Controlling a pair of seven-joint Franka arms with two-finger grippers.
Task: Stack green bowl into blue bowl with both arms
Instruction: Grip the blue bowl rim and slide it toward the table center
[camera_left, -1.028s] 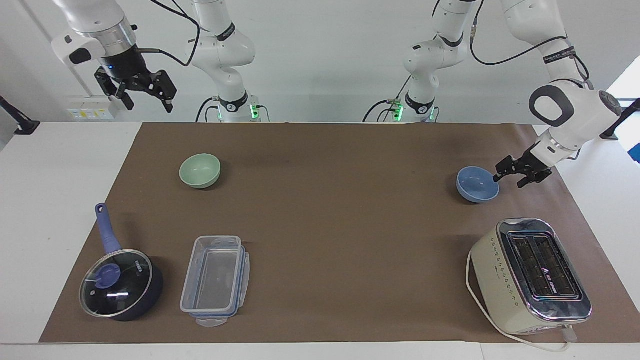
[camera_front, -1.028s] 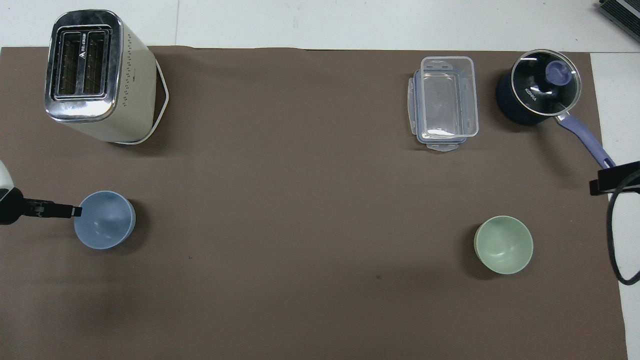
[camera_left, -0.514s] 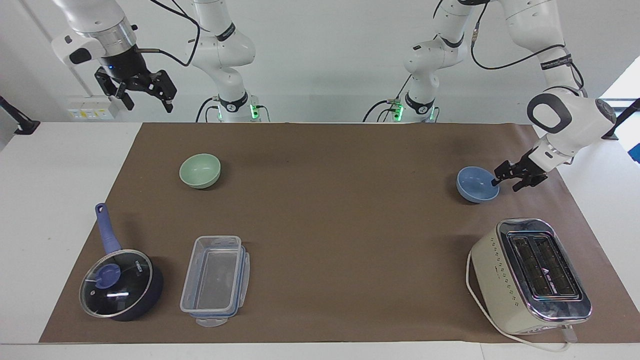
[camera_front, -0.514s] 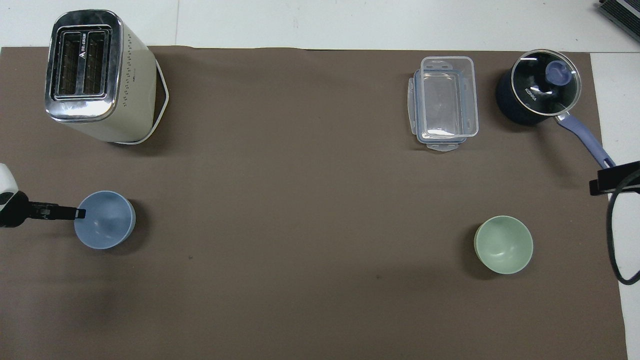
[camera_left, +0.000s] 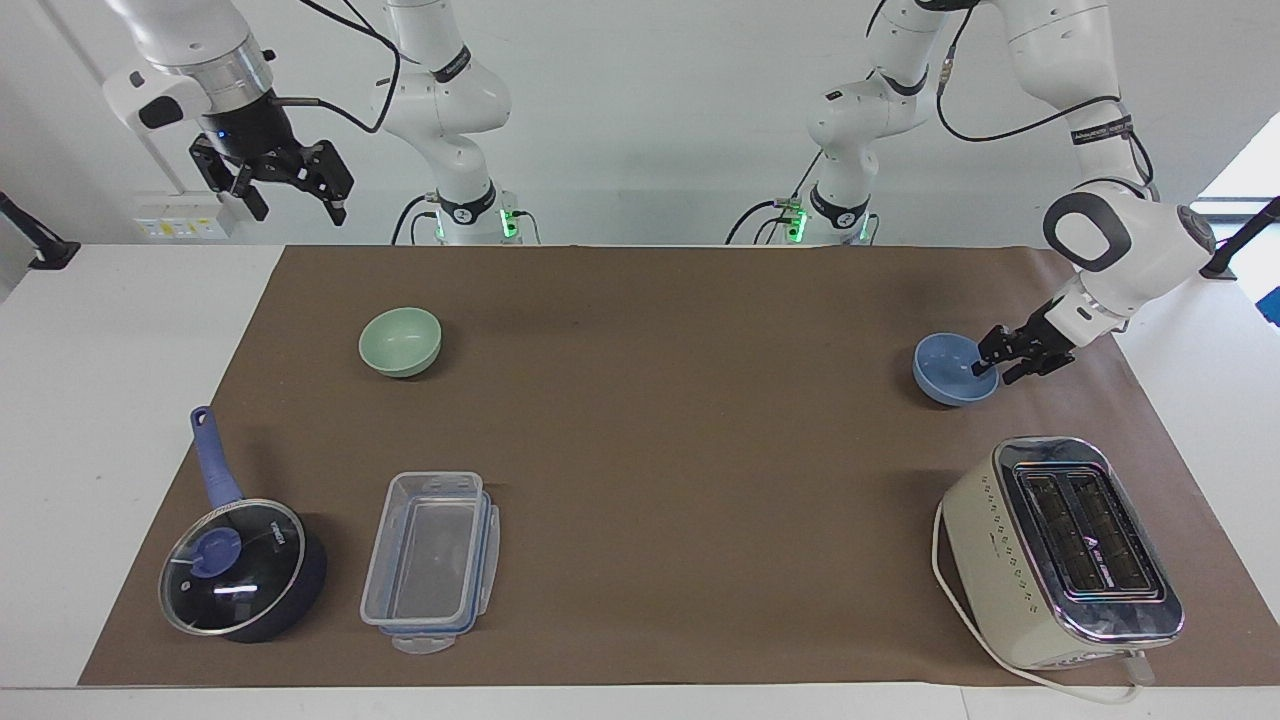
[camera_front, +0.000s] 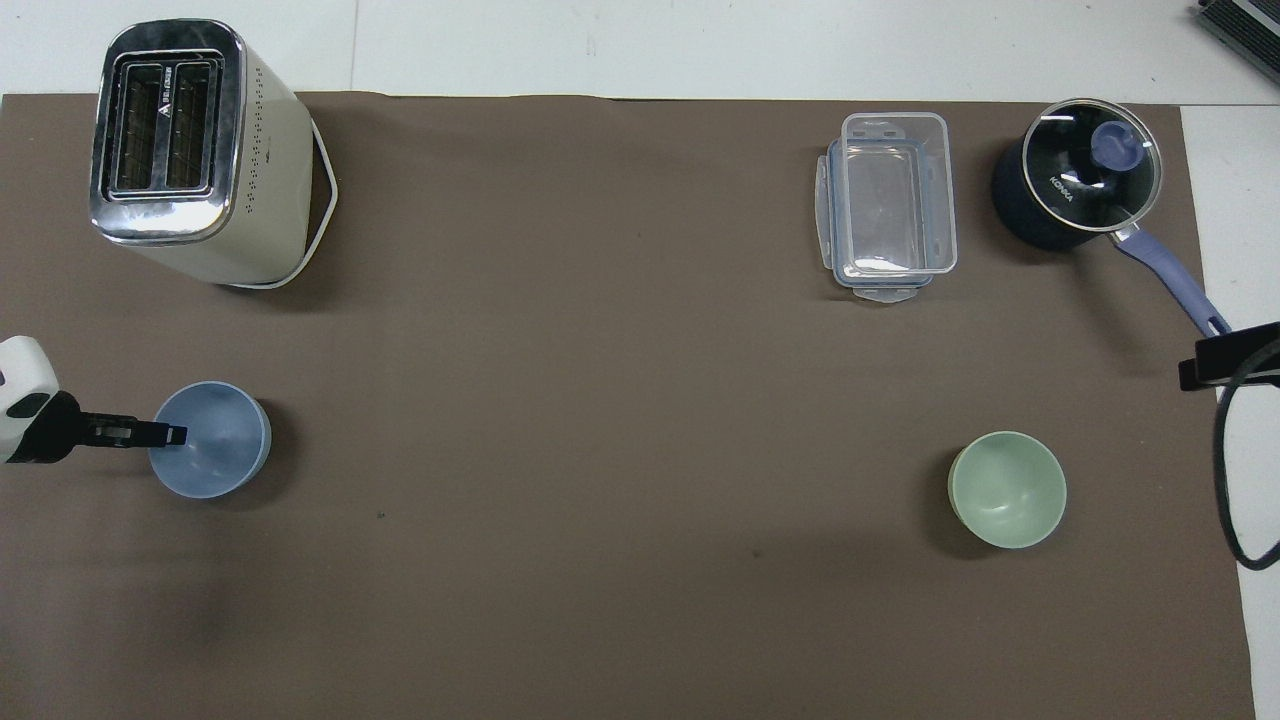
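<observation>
The blue bowl (camera_left: 950, 370) stands upright on the brown mat toward the left arm's end of the table; it also shows in the overhead view (camera_front: 215, 445). My left gripper (camera_left: 997, 366) is low at its rim, open, one finger inside the bowl and one outside; it also shows in the overhead view (camera_front: 170, 434). The green bowl (camera_left: 400, 342) stands upright toward the right arm's end, untouched; it also shows in the overhead view (camera_front: 1007, 489). My right gripper (camera_left: 300, 213) is open and empty and waits high over the table's edge at the right arm's end.
A cream toaster (camera_left: 1065, 550) with its cord stands farther from the robots than the blue bowl. A dark blue lidded saucepan (camera_left: 240, 565) and a clear plastic container (camera_left: 430, 560) lie farther from the robots than the green bowl. The brown mat (camera_left: 680, 450) covers the table.
My left gripper has slid in toward the blue bowl, so its fingers now straddle the rim. Both bowls and the right arm have stayed put.
</observation>
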